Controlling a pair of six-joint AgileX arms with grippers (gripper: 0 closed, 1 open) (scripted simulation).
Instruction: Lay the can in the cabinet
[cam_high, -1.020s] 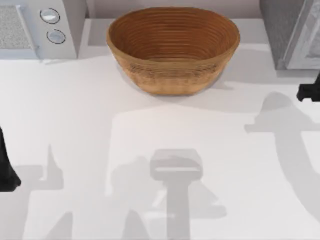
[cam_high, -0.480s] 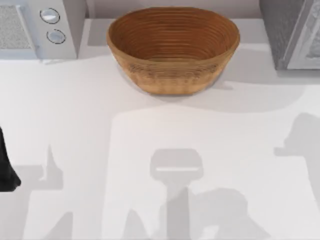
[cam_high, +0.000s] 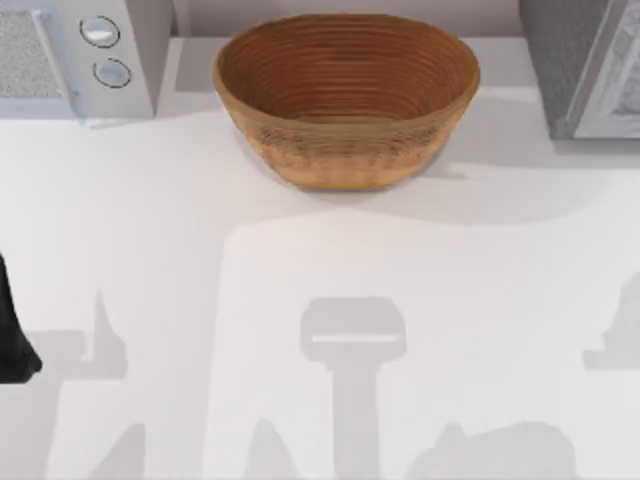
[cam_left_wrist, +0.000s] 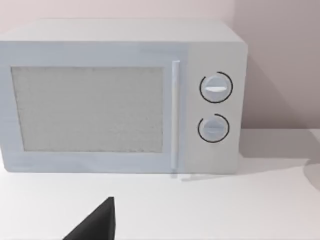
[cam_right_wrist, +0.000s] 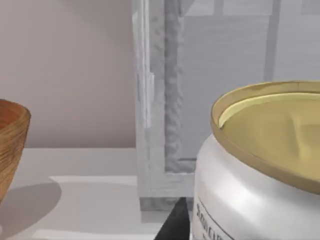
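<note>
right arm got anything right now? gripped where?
Likely the can: it sits right up against the right wrist camera, gold top showing, cabinet behind it. The point of hold is hidden, so where it is gripped cannot be told. Left gripper holds nothing visible.

Rendered kitchen counter: white microwave (cam_left_wrist: 122, 97) with two dials, woven basket (cam_high: 345, 95), grey cabinet (cam_high: 585, 65) against wall.

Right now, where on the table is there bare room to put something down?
The whole table in front of the basket is bare, from the left arm across to the top view's right edge. The back row is crowded: microwave, basket, cabinet, with narrow gaps between them.
</note>
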